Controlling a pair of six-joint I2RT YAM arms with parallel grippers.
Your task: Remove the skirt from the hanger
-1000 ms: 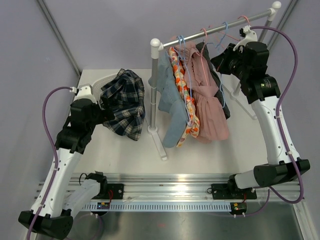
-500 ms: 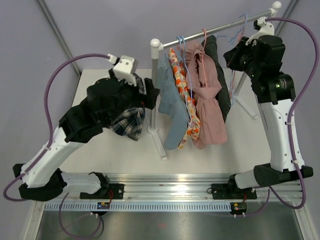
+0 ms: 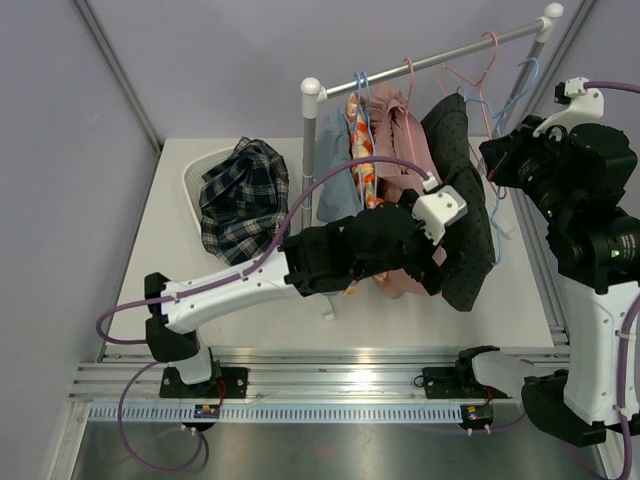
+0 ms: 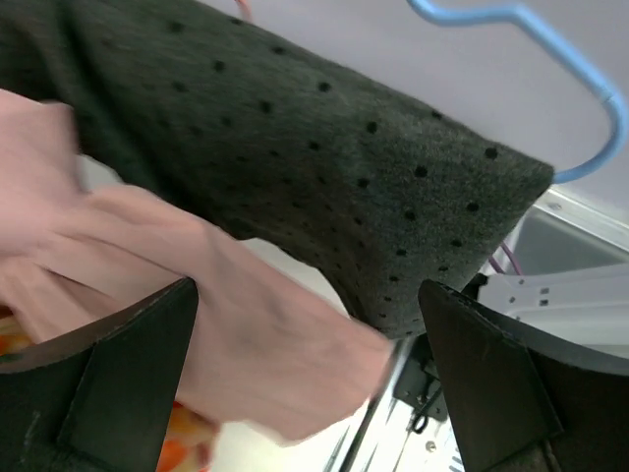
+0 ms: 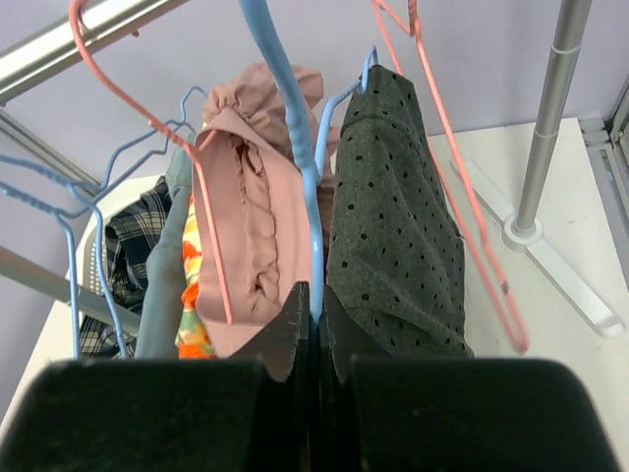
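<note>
The skirt (image 3: 466, 200) is dark grey with black dots and hangs on a blue hanger (image 5: 285, 88), drawn to the right of the other clothes. My right gripper (image 5: 314, 313) is shut on the blue hanger's wire just above the skirt (image 5: 393, 226); in the top view it (image 3: 503, 160) is right of the skirt's top. My left gripper (image 4: 310, 383) is open, its fingers (image 4: 118, 393) spread wide around the skirt's lower edge (image 4: 295, 138) and a pink garment (image 4: 246, 334). In the top view it (image 3: 445, 262) is low against the skirt.
The rail (image 3: 430, 60) on its white post (image 3: 311, 170) carries blue, orange floral and pink garments (image 3: 400, 140) plus bare pink hangers (image 3: 480, 55). A plaid garment (image 3: 240, 195) lies in a white basket (image 3: 190, 175) at the back left. The rack's right leg (image 5: 550, 128) stands close by.
My left arm left the plaid garment in the basket and swung right, in front of the hanging clothes to the skirt. My right arm pulled the blue hanger and skirt to the right.
</note>
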